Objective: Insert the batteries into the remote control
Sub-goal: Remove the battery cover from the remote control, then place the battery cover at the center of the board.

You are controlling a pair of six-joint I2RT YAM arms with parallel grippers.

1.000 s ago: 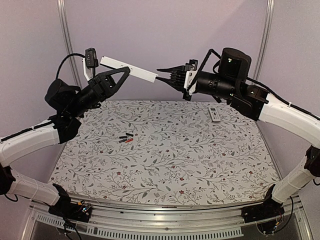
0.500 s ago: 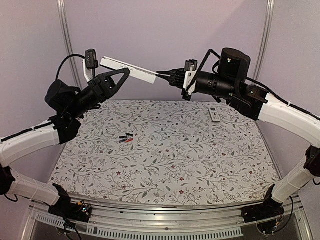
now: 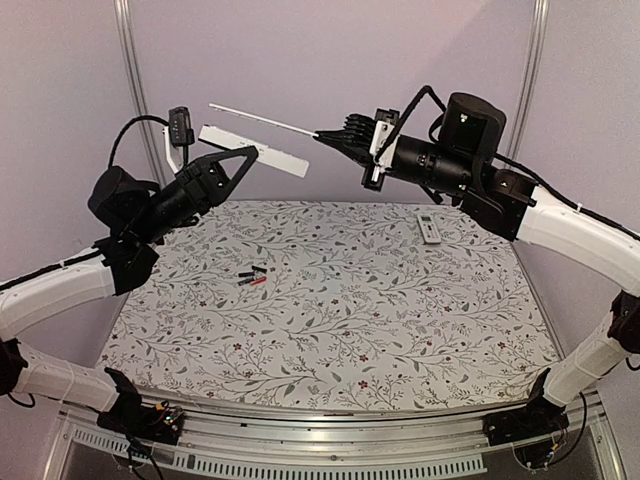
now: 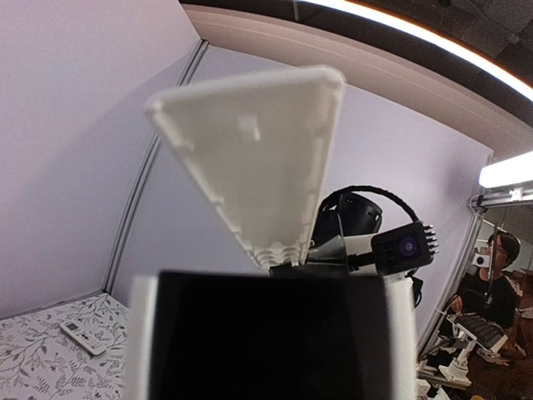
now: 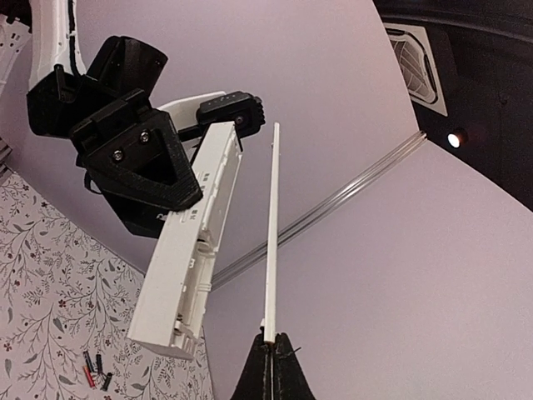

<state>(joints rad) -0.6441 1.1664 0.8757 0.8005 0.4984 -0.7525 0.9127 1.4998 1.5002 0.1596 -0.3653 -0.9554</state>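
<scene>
Now, top view: left hand (image 3: 245, 156) partly closed on remote (image 3: 282, 159), above far-left corner of table (image 3: 400, 320); right hand (image 3: 325, 137) pinched on freed cover (image 3: 262, 117). Left wrist: cover underside. Right wrist: batteries (image 5: 94, 368) on table, nearer left edge. Next: park cover, fetch battery.

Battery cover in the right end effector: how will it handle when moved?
Likely light and a bit flexible: the battery cover reads edge-on as a very thin white strip. The right end effector pinches only its tip, so it could pivot or slip if it bumps the remote beside it. Probably stiff enough though: it stands straight unsupported.
</scene>
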